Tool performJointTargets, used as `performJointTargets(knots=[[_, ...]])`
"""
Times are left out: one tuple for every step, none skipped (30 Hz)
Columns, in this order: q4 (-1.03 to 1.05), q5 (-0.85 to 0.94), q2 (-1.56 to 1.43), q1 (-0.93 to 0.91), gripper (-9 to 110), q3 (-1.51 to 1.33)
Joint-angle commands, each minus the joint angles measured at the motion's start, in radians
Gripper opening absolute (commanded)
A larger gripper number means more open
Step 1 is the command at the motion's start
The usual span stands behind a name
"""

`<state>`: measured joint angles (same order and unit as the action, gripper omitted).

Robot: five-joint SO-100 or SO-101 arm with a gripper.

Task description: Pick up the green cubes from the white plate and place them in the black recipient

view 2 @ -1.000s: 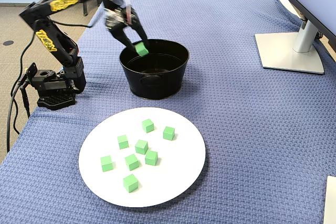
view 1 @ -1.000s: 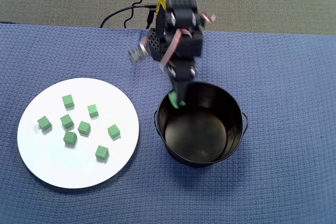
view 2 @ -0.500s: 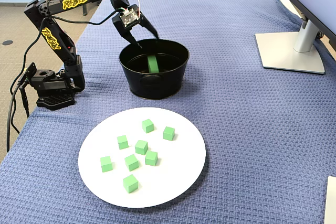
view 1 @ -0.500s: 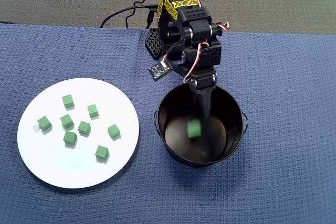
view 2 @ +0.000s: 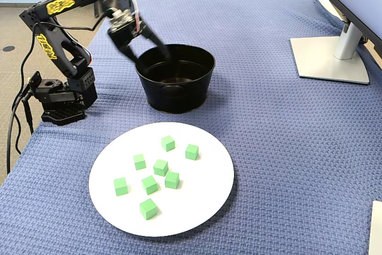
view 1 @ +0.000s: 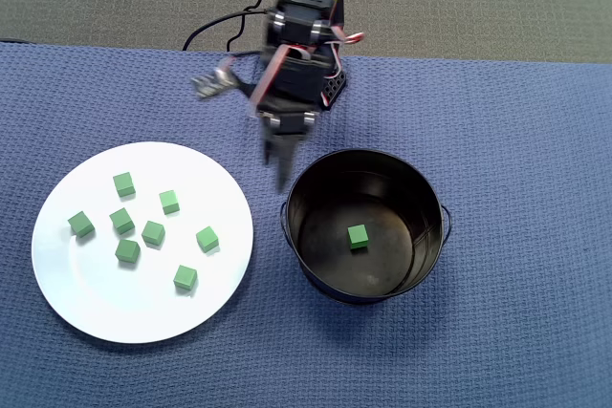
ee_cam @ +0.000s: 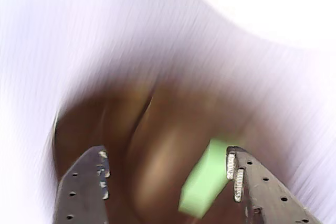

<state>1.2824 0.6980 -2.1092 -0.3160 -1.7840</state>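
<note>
Overhead view showed the round black metal pot (view 1: 365, 226), glossy inside with small side handles, standing on the blue woven worktop (view 1: 516, 140), and one small matte green cube (view 1: 358, 236) lay alone on its floor. Eight more green cubes (view 1: 153, 233) were scattered on the large flat white plate (view 1: 143, 242), which sat just beside the pot, toward the left edge of that picture. The black two-finger tool (view 1: 280, 161) hung just outside the pot's rim on the plate side, blurred by motion; in the fixed view its fingers (view 2: 156, 46) stood partly open and held nothing. The wrist view was too smeared to add more than a green cube (ee_cam: 202, 179) seen in the gap between open fingers.

The step in hand seemed to be the reach to the plate for another cube. To do it well, the tool would best stay open, clear the pot's rim, and come down over a cube that stood apart from its neighbours, such as the one nearest the pot (view 1: 207, 239), with the fingers square to two opposite faces. The cubes looked light and sharp-edged, so a skewed close might flick one across the smooth plate
</note>
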Motion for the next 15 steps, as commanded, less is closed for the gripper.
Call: performJointTargets(knots=[[-0.247,0.278,0.003,-0.198,24,-0.126],[-0.302,0.330,0.025,-0.227,24,-0.161],[-0.359,0.365,0.049,-0.253,24,-0.187],[-0.423,0.388,0.075,-0.278,24,-0.212],[-0.486,0.410,0.101,-0.299,24,-0.232],[-0.531,0.443,0.126,-0.316,23,-0.249],[-0.574,0.480,0.144,-0.328,23,-0.268],[-0.623,0.506,0.160,-0.331,23,-0.287],[-0.653,0.529,0.173,-0.333,24,-0.295],[-0.664,0.551,0.186,-0.333,25,-0.288],[-0.666,0.565,0.195,-0.331,25,-0.273],[-0.660,0.578,0.202,-0.330,25,-0.261],[-0.655,0.589,0.207,-0.327,25,-0.252],[-0.650,0.597,0.209,-0.324,24,-0.249],[-0.650,0.603,0.212,-0.324,24,-0.249]])
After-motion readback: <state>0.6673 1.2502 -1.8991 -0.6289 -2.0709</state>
